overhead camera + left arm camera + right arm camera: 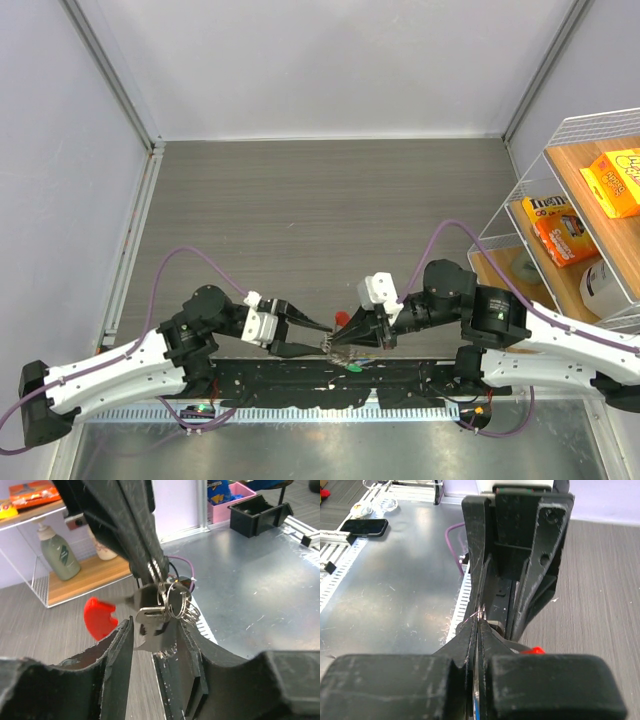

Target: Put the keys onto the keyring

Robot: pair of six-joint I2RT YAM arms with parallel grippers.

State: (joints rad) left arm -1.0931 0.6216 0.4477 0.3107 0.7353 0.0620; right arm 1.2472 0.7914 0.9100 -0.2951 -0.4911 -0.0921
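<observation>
The two grippers meet at the table's near edge. My right gripper is shut on the keyring, a bunch of silvery wire loops with a silver key hanging on it. A thin blue sliver shows between its pads. My left gripper is open, its fingers on either side of the silver key's blade just under the ring. A red key head sticks out beside the ring. A green key head lies just below the grippers.
A wire shelf stands at the right with orange boxes and a soap bottle. A metal plate runs along the near edge, with a phone on it. A pink bin and a black tray sit beyond.
</observation>
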